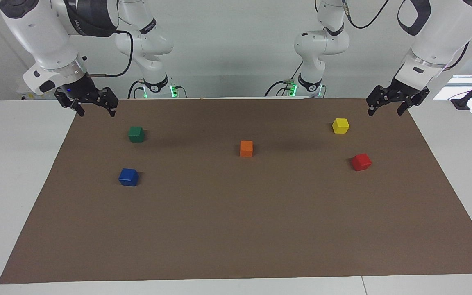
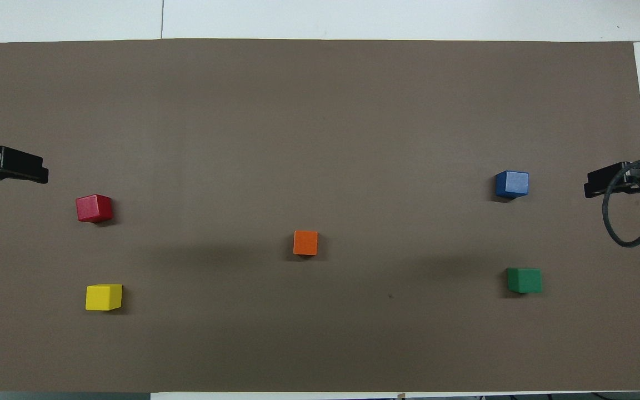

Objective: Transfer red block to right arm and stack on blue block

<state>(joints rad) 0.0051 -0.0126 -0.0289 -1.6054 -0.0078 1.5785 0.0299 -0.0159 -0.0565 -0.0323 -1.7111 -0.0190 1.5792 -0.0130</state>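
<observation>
The red block point(image 1: 361, 162) point(image 2: 94, 208) sits on the brown mat toward the left arm's end of the table. The blue block point(image 1: 128, 177) point(image 2: 511, 184) sits on the mat toward the right arm's end. My left gripper point(image 1: 385, 110) point(image 2: 41, 174) hangs open and empty in the air over the mat's edge at its own end, apart from the red block. My right gripper point(image 1: 96, 110) point(image 2: 591, 189), with a blue wrist light, hangs open and empty over the mat's edge at its own end. Both arms wait.
An orange block point(image 1: 246, 148) point(image 2: 305, 243) sits mid-mat. A yellow block point(image 1: 340, 125) point(image 2: 103, 296) lies nearer to the robots than the red one. A dark green block point(image 1: 136, 134) point(image 2: 524, 280) lies nearer to the robots than the blue one. The brown mat point(image 1: 236, 229) covers the white table.
</observation>
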